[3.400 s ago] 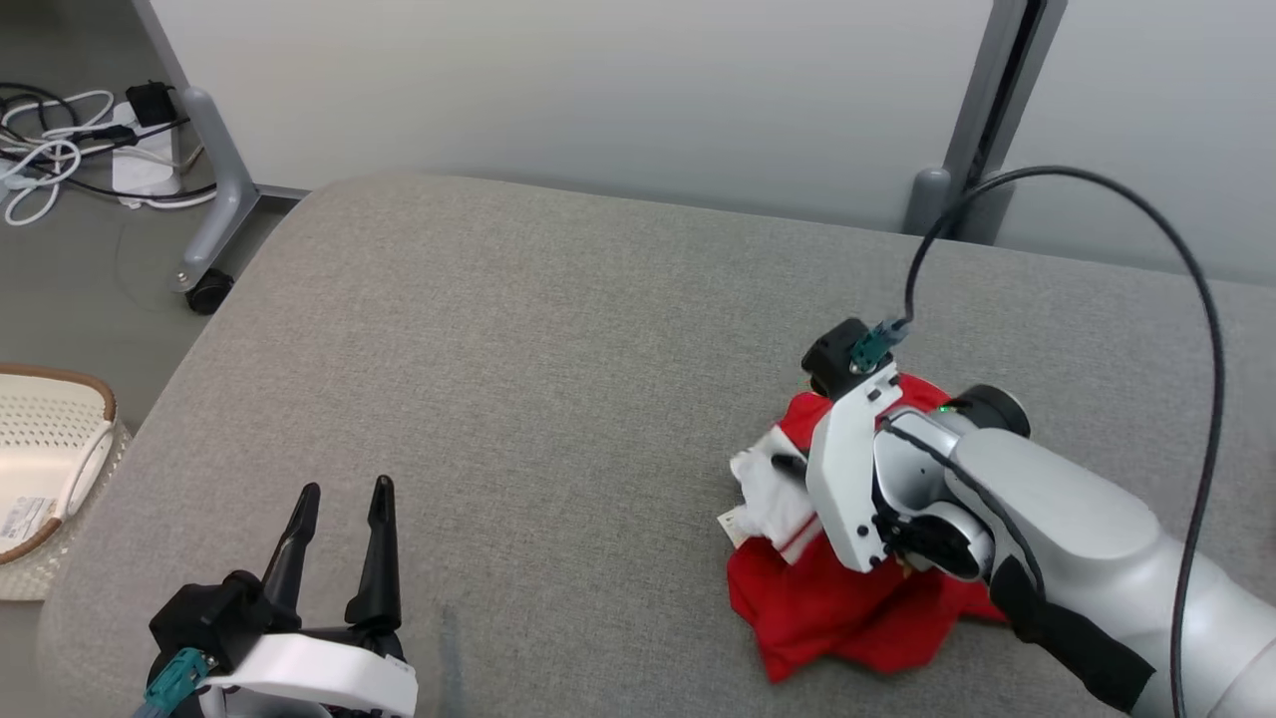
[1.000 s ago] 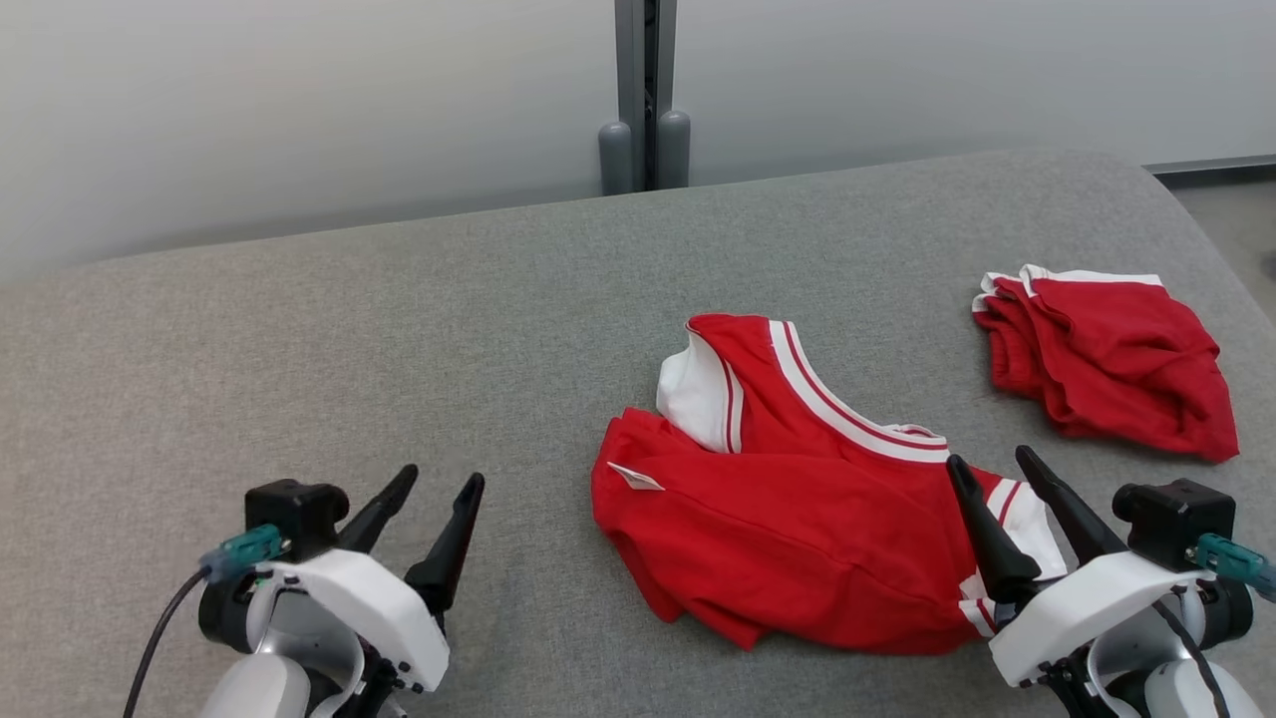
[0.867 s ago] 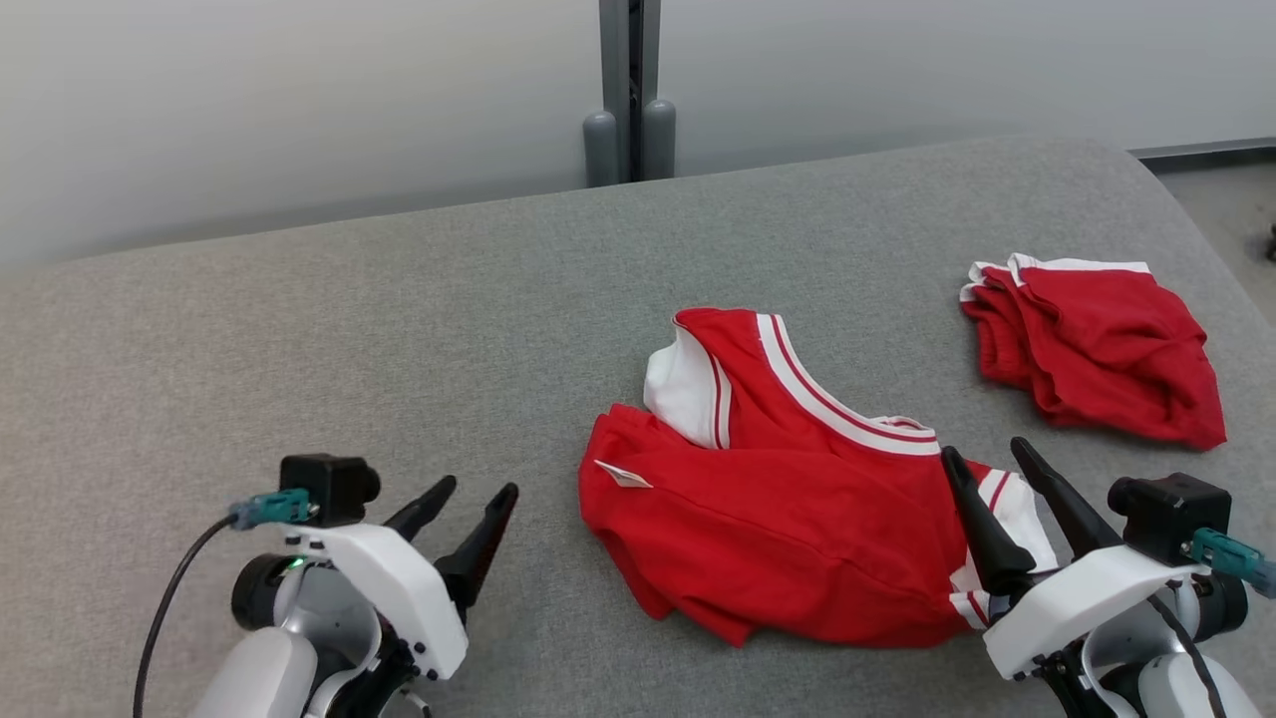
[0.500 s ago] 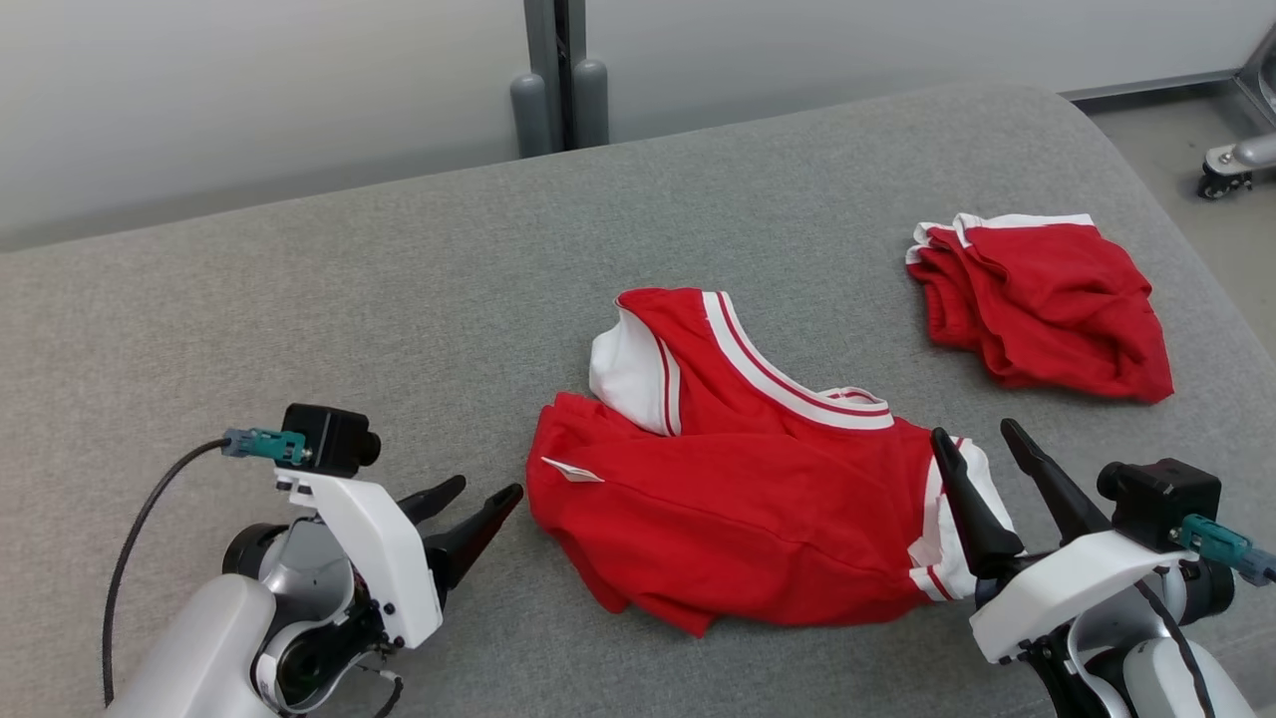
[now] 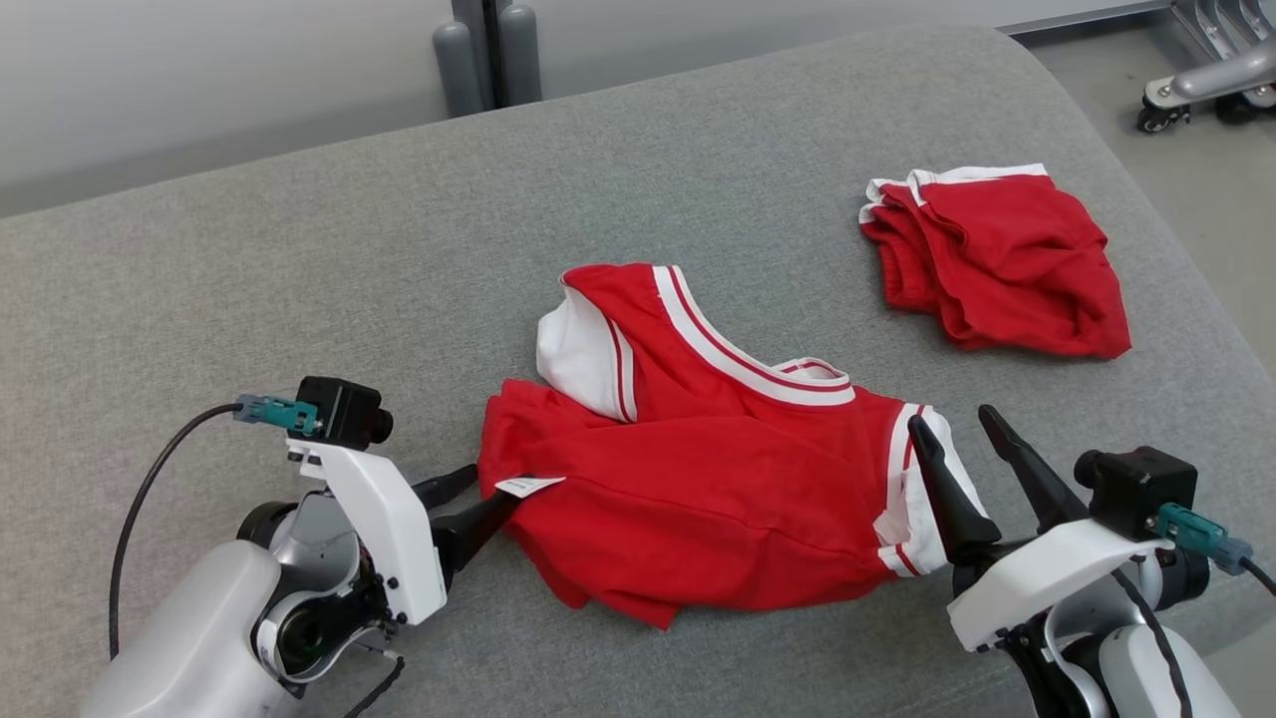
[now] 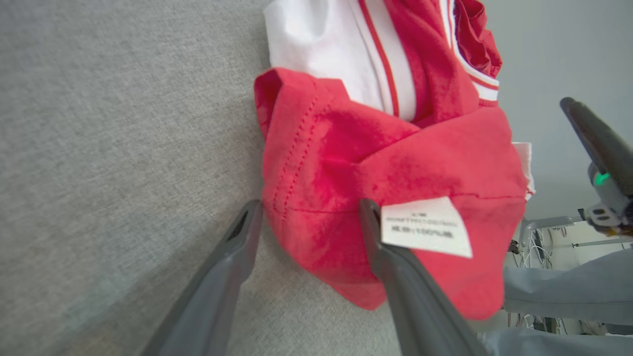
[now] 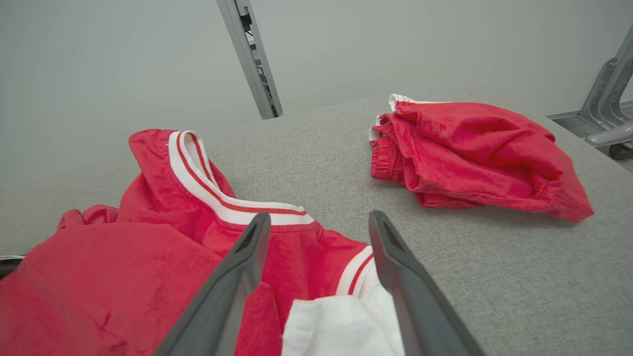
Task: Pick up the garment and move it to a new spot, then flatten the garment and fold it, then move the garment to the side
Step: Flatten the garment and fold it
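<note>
Garment lies rumpled at frame centre on the grey cushion, unflattened and unfolded; left gripper and right gripper stand at its two ends, jaws spread and holding nothing, so flattening, folding and setting aside are judged outstanding.

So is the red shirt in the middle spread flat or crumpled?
Crumpled: the red jersey lies bunched on the grey cushion, its body doubled over, a white sleeve sticking out, label exposed.
</note>
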### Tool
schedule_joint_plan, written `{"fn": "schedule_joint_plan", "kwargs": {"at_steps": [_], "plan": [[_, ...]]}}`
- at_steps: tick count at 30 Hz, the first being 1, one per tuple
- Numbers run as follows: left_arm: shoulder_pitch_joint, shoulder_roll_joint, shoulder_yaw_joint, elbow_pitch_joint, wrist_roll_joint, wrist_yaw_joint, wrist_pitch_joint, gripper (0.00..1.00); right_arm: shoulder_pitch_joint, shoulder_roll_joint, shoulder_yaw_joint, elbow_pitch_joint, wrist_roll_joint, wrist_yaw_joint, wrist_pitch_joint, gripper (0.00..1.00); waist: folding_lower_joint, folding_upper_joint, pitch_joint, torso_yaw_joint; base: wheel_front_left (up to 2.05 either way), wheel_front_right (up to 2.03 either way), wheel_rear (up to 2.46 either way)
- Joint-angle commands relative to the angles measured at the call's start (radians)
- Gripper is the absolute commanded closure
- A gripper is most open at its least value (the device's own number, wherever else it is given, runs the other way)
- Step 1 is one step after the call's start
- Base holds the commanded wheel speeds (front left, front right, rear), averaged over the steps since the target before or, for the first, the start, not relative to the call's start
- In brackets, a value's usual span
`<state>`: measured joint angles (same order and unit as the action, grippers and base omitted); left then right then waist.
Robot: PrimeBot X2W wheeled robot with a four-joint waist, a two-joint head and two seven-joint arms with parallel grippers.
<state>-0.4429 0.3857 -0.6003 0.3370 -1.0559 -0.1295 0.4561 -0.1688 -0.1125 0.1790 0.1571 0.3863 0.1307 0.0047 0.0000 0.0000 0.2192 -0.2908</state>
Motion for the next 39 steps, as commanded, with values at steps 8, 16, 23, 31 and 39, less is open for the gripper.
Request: {"fn": "schedule_joint_plan", "kwargs": {"at_steps": [8, 16, 23, 31, 39], "plan": [[-0.045, 0.025, -0.054, 0.006, -0.054, -0.002, -0.048, 1.00, -0.010, 0.003, 0.001, 0.017, -0.008, 0.000, -0.011, 0.00, 0.0000, 0.0000, -0.004, -0.001, 0.00, 0.00, 0.00], [-0.050, 0.052, -0.097, -0.005, -0.015, -0.002, -0.152, 1.00, 0.005, -0.010, -0.022, 0.030, -0.005, 0.000, -0.012, 0.00, 0.0000, 0.0000, -0.054, 0.046, 0.00, 0.00, 0.00], [0.024, 0.101, -0.080, -0.102, -0.031, 0.010, -0.200, 1.00, 0.009, -0.039, -0.067, 0.016, 0.003, 0.000, -0.008, 0.00, 0.0000, 0.0000, -0.109, 0.128, 0.00, 0.00, 0.00], [0.145, 0.212, -0.016, -0.247, -0.033, 0.082, -0.258, 1.00, 0.025, -0.040, -0.091, 0.002, 0.009, 0.000, 0.002, 0.00, 0.0000, 0.0000, -0.128, 0.205, 0.00, 0.00, 0.00], [0.294, 0.271, -0.010, -0.336, -0.068, 0.138, -0.258, 1.00, 0.031, -0.042, -0.094, 0.001, 0.004, 0.000, 0.008, 0.00, 0.0000, 0.0000, -0.133, 0.238, 0.00, 0.00, 0.00]]}}
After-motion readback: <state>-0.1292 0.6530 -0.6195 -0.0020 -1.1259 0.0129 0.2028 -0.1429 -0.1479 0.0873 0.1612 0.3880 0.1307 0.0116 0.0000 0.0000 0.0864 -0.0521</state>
